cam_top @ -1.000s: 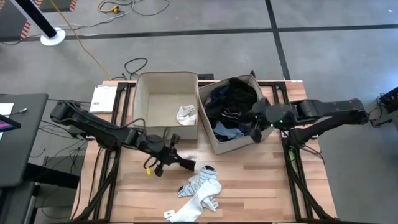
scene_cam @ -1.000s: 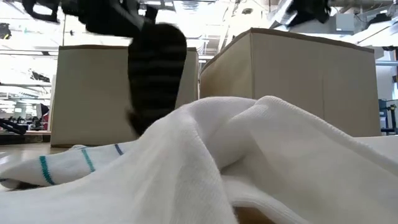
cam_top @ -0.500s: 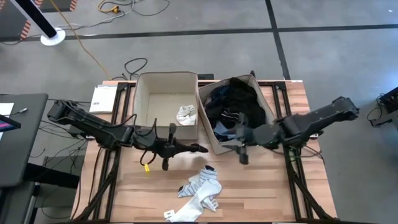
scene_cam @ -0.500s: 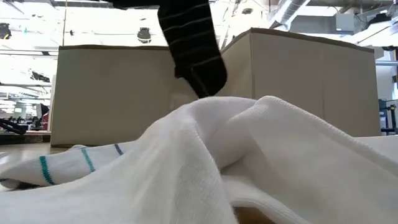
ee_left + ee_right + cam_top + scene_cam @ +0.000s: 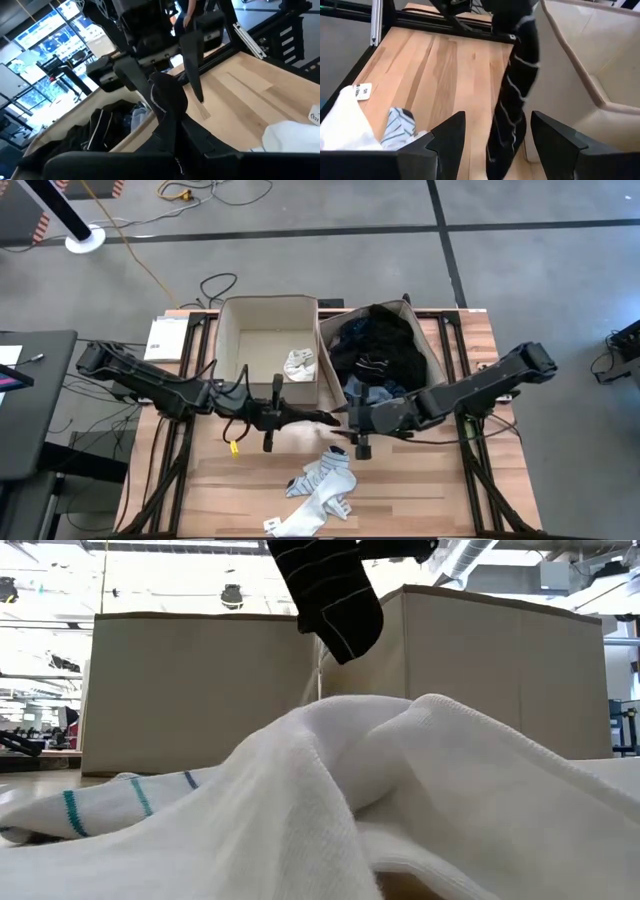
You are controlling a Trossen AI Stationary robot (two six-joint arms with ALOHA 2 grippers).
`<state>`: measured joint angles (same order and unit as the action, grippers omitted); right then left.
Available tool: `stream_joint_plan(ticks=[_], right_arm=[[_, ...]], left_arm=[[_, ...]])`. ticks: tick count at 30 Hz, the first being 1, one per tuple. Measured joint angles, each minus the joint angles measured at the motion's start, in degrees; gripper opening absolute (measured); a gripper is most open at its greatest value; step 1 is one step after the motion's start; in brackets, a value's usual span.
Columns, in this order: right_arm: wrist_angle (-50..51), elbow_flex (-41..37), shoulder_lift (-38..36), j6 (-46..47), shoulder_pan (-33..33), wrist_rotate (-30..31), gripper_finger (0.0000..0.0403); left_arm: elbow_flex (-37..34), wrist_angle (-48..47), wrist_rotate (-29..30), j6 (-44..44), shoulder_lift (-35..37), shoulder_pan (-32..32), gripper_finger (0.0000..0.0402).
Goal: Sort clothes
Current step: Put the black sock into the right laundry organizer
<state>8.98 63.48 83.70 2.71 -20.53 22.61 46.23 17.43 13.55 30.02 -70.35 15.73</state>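
Clothes are lying in three places. A black sock with thin white stripes (image 5: 330,595) is hanging in the air in front of the two beige bins, near where the two meet, pinched at its upper end by the left gripper (image 5: 322,418), whose fingers are clamped together on the fabric. In the left wrist view the sock (image 5: 167,107) is draping over that gripper's own dark fingers (image 5: 200,142).

The right gripper (image 5: 362,435) is reaching in from the other side and hovering just beside the hanging sock. In the right wrist view its two fingers (image 5: 451,134) are standing well apart, with the sock (image 5: 515,95) dangling between them and touching neither.

White socks (image 5: 322,488) with blue and teal stripes are lying in a loose heap on the wooden table (image 5: 420,490), near its front edge. In the low view this heap (image 5: 400,800) is filling most of the foreground.

The left bin (image 5: 232,340) is holding one small light-coloured piece (image 5: 299,364) in its corner. The right bin (image 5: 436,360) is holding a pile of dark garments (image 5: 380,340), with a light blue piece (image 5: 365,392) showing at its near end.
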Motion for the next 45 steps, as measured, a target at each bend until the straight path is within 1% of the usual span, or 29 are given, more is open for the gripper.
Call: stream_joint_plan(ticks=[3,9,12,14,16,18,20,22,23,24,30,32,34,39,45], right_arm=[[-2.37,0.0,1.42,-0.37,0.49,0.04,0.024],[-3.9,0.0,1.9,0.22,1.61,0.17,0.0239],[-4.88,0.0,1.9,0.07,1.51,0.17,0.0229],[-5.65,0.0,1.84,-0.2,1.41,0.2,0.0215],[-5.53,0.0,1.84,-0.15,1.39,0.19,0.0194],[-5.04,0.0,1.92,-0.17,1.39,0.05,0.0159],[-5.09,0.0,1.92,-0.17,1.41,0.04,0.0106],[-5.16,0.0,1.92,-0.49,1.46,0.04,0.0043],[-5.12,0.0,1.92,-1.22,1.44,0.02,0.0022],[-5.12,0.0,1.92,-1.58,1.43,0.0,0.0015],[-5.26,0.0,1.92,-1.71,1.44,-0.17,0.0004],[-5.47,0.0,1.83,-2.05,1.44,-0.15,0.0003],[-6.14,0.0,1.75,-2.84,1.44,-0.13,0.0002],[-6.19,1.36,1.39,-5.25,1.32,0.39,0.0001],[-2.83,4.85,-0.06,-9.36,-0.18,5.58,0.0]], left_arm=[[0.16,0.12,-1.38,-0.07,0.0,-0.02,0.0001],[0.16,-0.03,-1.58,-0.45,0.0,0.0,0.0001],[0.16,-0.05,-1.58,-0.59,0.0,-0.02,0.0001],[0.16,-0.05,-1.59,-0.61,0.0,-0.02,0.0001],[0.16,-0.05,-1.73,-0.64,0.0,-0.02,0.0001],[0.16,-0.03,-1.88,-0.66,0.0,-0.02,0.0001],[0.16,0.0,-1.95,-0.67,0.0,-0.02,0.0001],[0.16,0.0,-1.97,-0.67,0.0,-0.02,0.0001],[0.16,0.0,-1.97,-0.68,0.0,-0.02,0.0001],[0.16,0.0,-1.97,-0.68,0.0,-0.02,0.0001],[0.16,0.05,-2.02,-1.25,0.0,-0.02,0.0007],[0.16,0.07,-2.02,-1.36,0.0,-0.01,0.002],[0.16,0.15,-1.99,-1.36,0.0,0.1,0.0042],[0.16,0.19,-2.0,-1.33,0.11,0.24,0.0117],[0.14,-0.76,-0.85,-1.91,2.35,0.68,0.02]])
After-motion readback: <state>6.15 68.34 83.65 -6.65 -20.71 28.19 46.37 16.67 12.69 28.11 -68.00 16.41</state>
